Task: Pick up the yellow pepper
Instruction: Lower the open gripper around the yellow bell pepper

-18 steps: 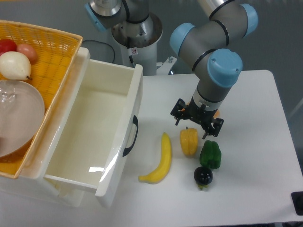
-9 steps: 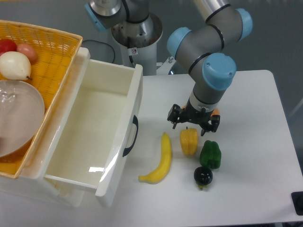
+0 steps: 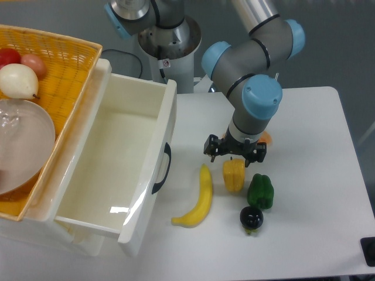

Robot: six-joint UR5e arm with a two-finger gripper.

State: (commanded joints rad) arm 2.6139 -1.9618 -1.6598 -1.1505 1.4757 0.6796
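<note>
Four pieces of produce sit on my white counter [image 3: 304,129] just below the hand [image 3: 235,157]. My target, the yellow pepper [image 3: 234,175], is a small blocky, lobed thing with a glossy skin, lying between the long curved banana [image 3: 198,201] on its left and the green pepper [image 3: 260,191] on its right. The green one is similarly lobed and shiny and almost touches it. A dark, round, glossy fruit [image 3: 251,218] lies just beside the green pepper, toward the counter's front edge.

I see the hand poised directly over the upper end of the yellow pepper, its black fingers spread apart to either side and not closed on anything. Whether the fingertips touch the pepper I cannot tell from this view.

To the left, a smooth white plastic drawer [image 3: 120,158] with a dark handle stands pulled out. Beyond it is a woven yellow basket [image 3: 64,64] holding a pale pear [image 3: 17,81] and a pinkish bowl [image 3: 26,146].
</note>
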